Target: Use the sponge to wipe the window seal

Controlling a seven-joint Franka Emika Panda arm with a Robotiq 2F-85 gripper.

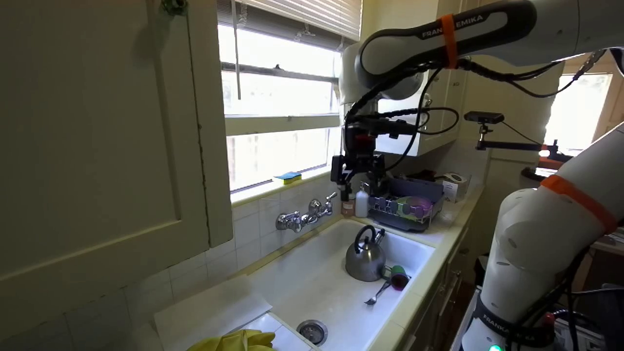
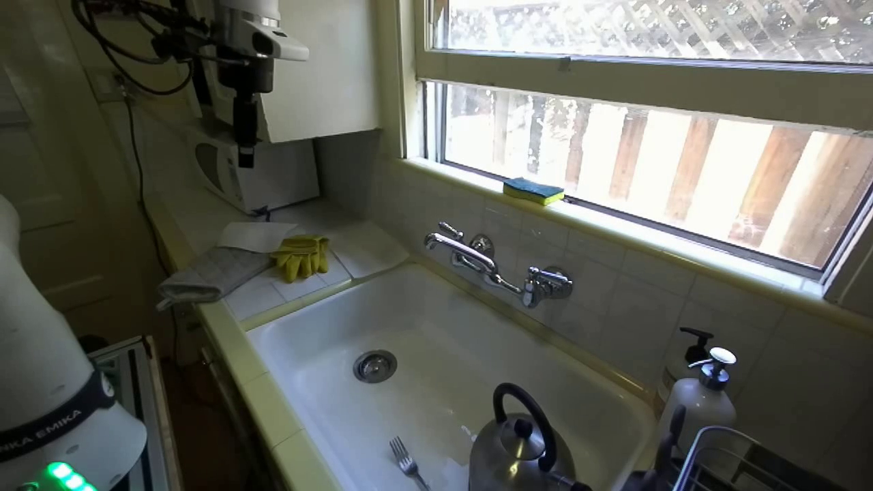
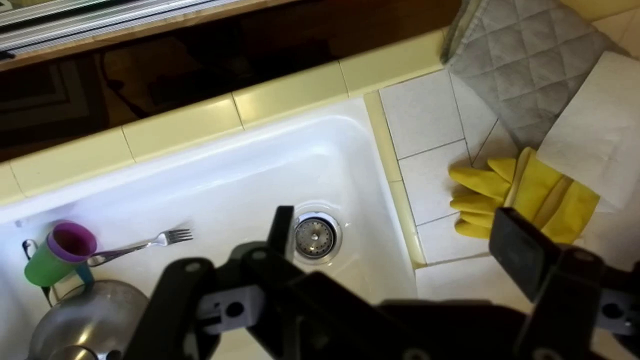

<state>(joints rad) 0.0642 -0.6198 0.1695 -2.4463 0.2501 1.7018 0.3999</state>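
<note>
The sponge, blue-green on top and yellow below, lies flat on the window seal. In an exterior view the same sponge rests on the white window seal above the faucet. My gripper hangs pointing down, apart from the sponge and higher than the sink. The gripper also shows in an exterior view, in front of the wall cabinet. In the wrist view my gripper has its fingers wide apart with nothing between them. The sponge and window seal are out of the wrist view.
The sink holds a kettle, a cup and a fork. The faucet juts from the wall below the ledge. Yellow gloves, soap bottles and a dish rack stand around the sink.
</note>
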